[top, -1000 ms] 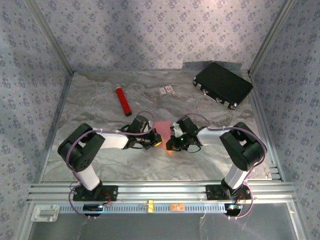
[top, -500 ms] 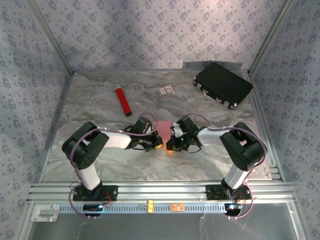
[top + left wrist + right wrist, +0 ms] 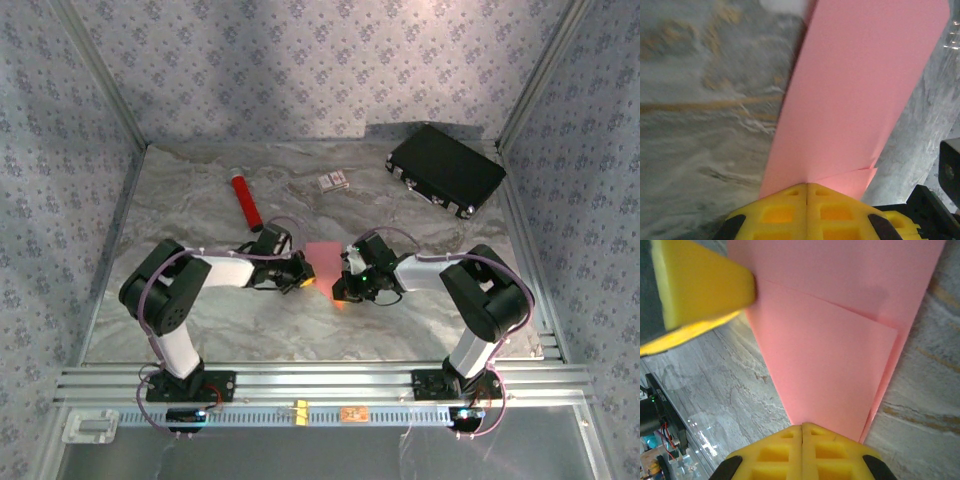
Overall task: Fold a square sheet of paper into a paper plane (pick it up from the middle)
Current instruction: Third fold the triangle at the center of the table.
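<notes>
Top external view shows both arms leaning in to the middle of the grey table [image 3: 220,335]. The pink paper [image 3: 324,254] sits between them. The left gripper [image 3: 303,281] is at its left side and the right gripper [image 3: 343,291] is at its right side.

In the left wrist view, the left gripper's two yellow fingers [image 3: 775,215] are pressed tight together. They press on one edge of the paper, which stretches away over the table.

In the right wrist view, the right gripper's fingers [image 3: 770,457] are also squeezed tight on an edge of the paper. One layer of the paper is folded over another.

Well away at the back of the table lie a red tube [image 3: 246,202], a small card [image 3: 334,181] and a black case [image 3: 446,169].
</notes>
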You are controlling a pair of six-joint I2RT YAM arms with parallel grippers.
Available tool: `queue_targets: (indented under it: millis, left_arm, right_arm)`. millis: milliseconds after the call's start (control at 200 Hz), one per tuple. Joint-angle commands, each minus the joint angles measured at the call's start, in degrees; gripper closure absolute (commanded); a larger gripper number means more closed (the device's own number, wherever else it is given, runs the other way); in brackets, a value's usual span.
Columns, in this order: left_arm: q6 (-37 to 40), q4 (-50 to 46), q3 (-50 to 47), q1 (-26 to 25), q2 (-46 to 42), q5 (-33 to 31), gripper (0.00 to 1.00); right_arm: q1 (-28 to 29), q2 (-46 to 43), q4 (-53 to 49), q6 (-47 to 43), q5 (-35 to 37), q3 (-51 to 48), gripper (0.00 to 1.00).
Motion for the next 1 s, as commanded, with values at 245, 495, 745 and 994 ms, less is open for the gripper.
queue_targets:
  millis: [245,495,745,994]
  left_arm:
    - [4.43,-8.94,2.54,4.07,1.10,-5.23,1.00]
    - [5.13,-6.73,2.23,4.65,-2.11,-4.96,0.98]
    - [5.61,-3.34,0.07,4.18,-7.49,-5.89,0.88]
    - [7.12,0.85,0.95,-1.04,-6.99,-1.53,0.92]
  right_arm:
    - [-0.43,1.11,-6.40,-1.43,3.33,-1.43,1.00]
    - [-0.42,1.52,-6.53,-1.86,2.73,-0.87,1.00]
    - [-0.52,1.54,-6.76,-2.04,2.67,-0.59,1.00]
    - [-0.55,1.16,-6.99,-2.05,2.77,-0.29,1.00]
